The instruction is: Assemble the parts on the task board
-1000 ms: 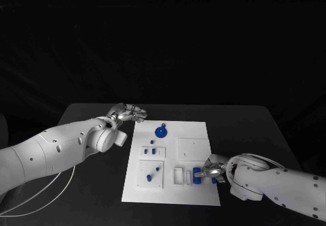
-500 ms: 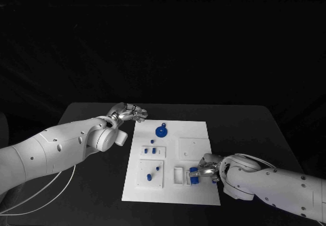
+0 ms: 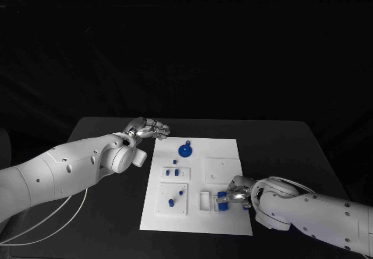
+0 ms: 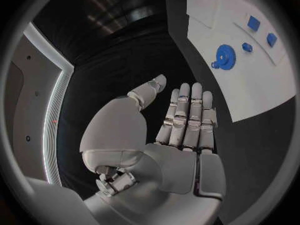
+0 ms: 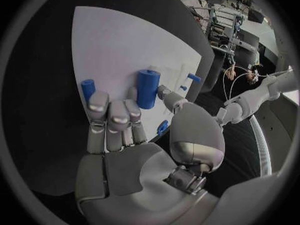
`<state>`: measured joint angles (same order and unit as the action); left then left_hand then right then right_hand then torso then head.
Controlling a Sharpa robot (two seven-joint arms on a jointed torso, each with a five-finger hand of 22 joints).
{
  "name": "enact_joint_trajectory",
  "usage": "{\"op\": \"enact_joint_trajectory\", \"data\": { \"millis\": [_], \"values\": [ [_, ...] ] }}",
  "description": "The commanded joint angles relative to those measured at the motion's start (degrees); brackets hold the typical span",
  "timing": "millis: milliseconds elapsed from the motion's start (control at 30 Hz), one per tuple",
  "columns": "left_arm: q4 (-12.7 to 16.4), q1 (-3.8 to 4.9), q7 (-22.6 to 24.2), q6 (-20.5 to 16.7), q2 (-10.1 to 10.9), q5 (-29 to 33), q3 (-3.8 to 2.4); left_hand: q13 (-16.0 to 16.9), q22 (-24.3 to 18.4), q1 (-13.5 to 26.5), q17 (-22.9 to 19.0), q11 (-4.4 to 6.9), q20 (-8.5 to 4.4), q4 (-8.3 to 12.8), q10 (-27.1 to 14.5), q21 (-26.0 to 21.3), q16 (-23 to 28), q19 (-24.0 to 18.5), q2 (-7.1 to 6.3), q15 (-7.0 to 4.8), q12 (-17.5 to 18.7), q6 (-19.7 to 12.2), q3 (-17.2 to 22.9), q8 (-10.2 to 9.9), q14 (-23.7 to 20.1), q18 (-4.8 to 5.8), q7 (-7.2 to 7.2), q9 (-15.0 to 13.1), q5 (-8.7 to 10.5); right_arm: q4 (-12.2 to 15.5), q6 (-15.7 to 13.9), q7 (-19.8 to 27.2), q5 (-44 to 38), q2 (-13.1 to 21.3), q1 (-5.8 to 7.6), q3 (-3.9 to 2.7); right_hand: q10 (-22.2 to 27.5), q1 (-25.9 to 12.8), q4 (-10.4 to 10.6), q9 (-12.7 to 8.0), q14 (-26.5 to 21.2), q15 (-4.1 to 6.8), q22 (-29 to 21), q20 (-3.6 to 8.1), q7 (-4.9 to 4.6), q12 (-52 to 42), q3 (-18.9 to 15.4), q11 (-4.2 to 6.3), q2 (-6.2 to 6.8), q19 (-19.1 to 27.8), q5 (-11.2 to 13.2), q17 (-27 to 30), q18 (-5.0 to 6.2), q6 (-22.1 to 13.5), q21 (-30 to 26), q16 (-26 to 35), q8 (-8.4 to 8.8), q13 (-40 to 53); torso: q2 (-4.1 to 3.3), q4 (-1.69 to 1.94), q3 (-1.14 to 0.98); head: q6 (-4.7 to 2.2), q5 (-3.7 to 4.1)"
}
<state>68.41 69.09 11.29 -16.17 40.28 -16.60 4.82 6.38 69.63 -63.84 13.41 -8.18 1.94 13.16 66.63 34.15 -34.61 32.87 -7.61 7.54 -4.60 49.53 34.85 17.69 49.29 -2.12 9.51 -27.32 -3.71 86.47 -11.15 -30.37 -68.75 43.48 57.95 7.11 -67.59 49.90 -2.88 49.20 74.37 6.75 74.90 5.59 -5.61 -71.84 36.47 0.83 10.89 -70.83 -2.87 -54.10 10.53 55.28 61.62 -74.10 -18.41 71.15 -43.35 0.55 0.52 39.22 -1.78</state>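
Observation:
The white task board [image 3: 221,156] lies in the middle of the black table. My right hand [image 3: 239,196] hovers over its near right part. There its thumb and fingers [image 5: 115,116] pinch a blue cylinder [image 5: 148,88] lying on its side, and a second blue piece [image 5: 87,88] stands just beyond the fingertips. My left hand [image 3: 147,128] hovers off the board's far left corner, holding nothing, fingers straight and thumb apart [image 4: 184,117]. A blue gear [image 3: 185,150] lies at the far end of the board, with small blue pieces [image 3: 175,172] seated in blocks nearer me.
White blocks with slots stand on the board's near half, one holding a blue peg [image 3: 171,203]. A square white plate [image 3: 221,168] sits on the right side of the board. Bare black table [image 3: 288,145] surrounds the board. A white cable [image 3: 54,221] trails under my left arm.
My right hand slid a little to the left over the near blue pieces and closed in on the cylinder, then stayed put. My left hand has not moved.

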Motion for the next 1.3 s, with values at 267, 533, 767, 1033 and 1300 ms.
{"op": "enact_joint_trajectory", "data": {
  "millis": [267, 533, 767, 1033, 1300],
  "values": [
    [0.19, 0.06, 0.16, 0.65, -0.04, 0.14, -0.03, -0.08, 0.08, 0.28, 0.12, 0.14, 0.02, 0.07, -0.43, -0.38, 0.32, 0.15, -0.02, 0.2, 0.33, -0.57, -0.34, 0.25, 0.36, 0.13, -0.02, 0.08, 0.26, 1.24, -1.69, 0.12, 11.29, 0.78, -0.82, 0.61, -1.53, 0.11, -4.02, -14.68, -0.01, 0.51, 1.11, -0.63, 0.32, -0.23, 1.9, 0.28, -1.97, 0.43, -0.17, -0.1, 4.47, 1.85, 0.78, 0.4, 0.57, 0.4, 0.0, -0.04, -0.05, -0.08, 0.04],
    [0.21, 0.06, 0.14, 0.6, 0.06, 0.14, -0.03, -0.09, 0.1, 0.23, 0.17, 0.14, 0.02, 0.09, -0.42, -0.4, 0.36, 0.14, -0.02, 0.2, 0.32, -0.55, -0.33, 0.26, 0.37, 0.13, -0.03, 0.08, 0.24, 3.66, -3.26, 0.13, 14.44, 2.62, 0.19, 0.56, -2.17, -2.13, -5.28, -14.83, 0.13, 0.59, 1.02, -0.92, 0.44, -0.27, 1.94, 0.37, -1.99, 0.32, -0.04, -0.13, 4.47, 2.62, 0.99, 0.56, 0.83, 0.72, -0.01, -0.03, -0.06, -0.03, -0.17],
    [0.26, 0.07, 0.13, 0.6, 0.02, 0.13, -0.03, -0.1, 0.12, 0.21, 0.21, 0.15, 0.03, 0.1, -0.41, -0.41, 0.39, 0.13, -0.05, 0.21, 0.31, -0.54, -0.34, 0.28, 0.38, 0.13, -0.04, 0.08, 0.24, 4.99, -3.64, 0.04, 14.95, 2.88, 1.98, 0.53, -2.3, -2.68, -5.28, -14.82, 0.15, 0.67, 0.97, -0.88, 0.51, -0.26, 1.96, 0.46, -1.44, 0.26, -0.03, -0.15, 4.47, 2.78, 1.01, 0.6, 0.88, 0.8, -0.03, -0.06, -0.04, -0.11, -0.16],
    [0.3, 0.09, 0.06, 0.65, -0.04, 0.12, -0.03, -0.11, 0.15, 0.18, 0.25, 0.15, 0.03, 0.1, -0.41, -0.43, 0.42, 0.13, -0.08, 0.21, 0.31, -0.53, -0.35, 0.29, 0.38, 0.13, -0.04, 0.08, 0.24, 4.37, -3.75, -0.03, 16.39, 1.34, 2.3, 0.54, -2.26, -3.09, -5.13, -14.8, 0.16, 0.74, 0.91, -0.83, 0.57, -0.11, 2.13, 0.52, -0.86, 0.21, -0.02, -0.16, 4.47, 2.97, 0.99, 0.66, 0.92, 0.75, -0.08, 0.0, -0.02, -0.15, -0.05],
    [0.34, 0.11, 0.02, 0.69, -0.1, 0.12, -0.03, -0.12, 0.17, 0.18, 0.3, 0.14, 0.04, 0.1, -0.41, -0.44, 0.46, 0.13, -0.11, 0.21, 0.31, -0.53, -0.36, 0.29, 0.39, 0.13, -0.04, 0.08, 0.24, 3.64, -2.74, -0.36, 16.38, -0.59, 2.4, 0.54, -2.16, -3.29, -5.02, -14.8, 0.16, 0.77, 0.89, -0.8, 0.59, 0.04, 2.23, 0.54, -0.59, 0.19, -0.01, -0.16, 4.47, 3.02, 0.98, 0.71, 0.96, 0.68, -0.07, 0.01, -0.01, -0.05, -0.16]
  ]
}}
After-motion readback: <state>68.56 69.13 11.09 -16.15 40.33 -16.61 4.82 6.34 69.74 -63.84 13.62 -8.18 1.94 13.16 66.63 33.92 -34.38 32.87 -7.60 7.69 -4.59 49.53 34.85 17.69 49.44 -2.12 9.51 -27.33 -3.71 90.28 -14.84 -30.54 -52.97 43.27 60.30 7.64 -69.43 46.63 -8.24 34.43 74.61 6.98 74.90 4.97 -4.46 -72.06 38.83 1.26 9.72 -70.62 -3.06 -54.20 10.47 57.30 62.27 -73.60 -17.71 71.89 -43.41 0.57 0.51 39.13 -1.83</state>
